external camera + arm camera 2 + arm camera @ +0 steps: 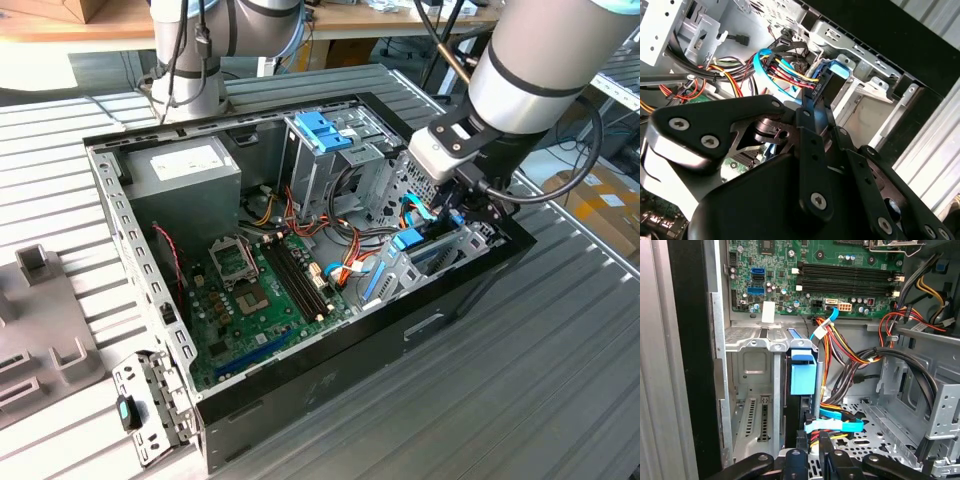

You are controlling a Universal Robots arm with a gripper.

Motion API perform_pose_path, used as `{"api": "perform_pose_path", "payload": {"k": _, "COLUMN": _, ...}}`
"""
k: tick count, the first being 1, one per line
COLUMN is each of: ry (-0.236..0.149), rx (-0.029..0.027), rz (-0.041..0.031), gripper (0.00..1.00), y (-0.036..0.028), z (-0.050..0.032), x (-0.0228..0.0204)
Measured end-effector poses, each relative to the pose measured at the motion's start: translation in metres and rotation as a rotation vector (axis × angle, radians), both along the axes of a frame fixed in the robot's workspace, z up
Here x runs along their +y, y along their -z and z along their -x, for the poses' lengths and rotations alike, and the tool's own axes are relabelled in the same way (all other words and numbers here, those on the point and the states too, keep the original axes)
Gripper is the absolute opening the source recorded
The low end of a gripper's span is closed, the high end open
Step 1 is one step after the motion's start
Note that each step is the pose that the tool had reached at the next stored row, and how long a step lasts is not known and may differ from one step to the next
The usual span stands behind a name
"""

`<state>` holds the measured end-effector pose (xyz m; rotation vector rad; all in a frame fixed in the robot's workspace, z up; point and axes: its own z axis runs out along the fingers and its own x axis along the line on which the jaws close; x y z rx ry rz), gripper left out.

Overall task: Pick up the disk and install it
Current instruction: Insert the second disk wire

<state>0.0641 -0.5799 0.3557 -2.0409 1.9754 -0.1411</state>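
- i see the gripper (462, 205) low inside the open computer case (330, 375), at the corner on the exterior view's right, over the drive bay (430, 255).
- the disk (801, 385) stands on edge in a slot of that metal bay; in the first wrist view its blue rail end (803, 371) faces up and the dark body runs down below it.
- the bay slot beside it (752, 405) holds nothing.
- in the first wrist view the gripper fingertips (826, 440) sit close together right at the disk's near end, among the blue data cable (837, 422) and the red/yellow power wires (832, 347). i cannot tell if they actually pinch the disk or the connector, or how far apart they are.
- the second wrist view has the black finger linkage (812, 150) reaching down to the disk's blue end (832, 82), cables bunched just beside it.
- the motherboard (265, 285) lies flat on the case floor; the grey power supply (185, 170) is in the far corner; the upper drive cage with the blue handle (322, 130) is well apart from the gripper.
- the case sits on the ribbed metal table (520, 380).
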Motion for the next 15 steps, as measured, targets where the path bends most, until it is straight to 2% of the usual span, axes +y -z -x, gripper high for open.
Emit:
{"api": "perform_pose_path", "payload": {"k": 2, "ry": 0.0, "rx": 0.0, "rz": 0.0001, "gripper": 0.24, "y": -0.0026, "z": -0.0002, "x": 0.0}}
{"api": "perform_pose_path", "payload": {"k": 8, "ry": 0.0, "rx": 0.0005, "rz": -0.0006, "gripper": 0.24, "y": -0.0031, "z": -0.0002, "x": -0.0002}}
{"api": "perform_pose_path", "payload": {"k": 9, "ry": 0.0, "rx": 0.0004, "rz": -0.0008, "gripper": 0.22, "y": -0.003, "z": -0.0002, "x": -0.0003}}
{"api": "perform_pose_path", "payload": {"k": 11, "ry": 0.0, "rx": 0.0004, "rz": -0.0007, "gripper": 0.11, "y": -0.003, "z": -0.0002, "x": -0.0003}}
{"api": "perform_pose_path", "payload": {"k": 14, "ry": 0.0, "rx": 0.0004, "rz": -0.0008, "gripper": 0.11, "y": -0.003, "z": -0.0002, "x": -0.0004}}
{"api": "perform_pose_path", "payload": {"k": 15, "ry": 0.0, "rx": 0.0035, "rz": -0.0009, "gripper": 0.11, "y": -0.0029, "z": -0.0003, "x": -0.0004}}
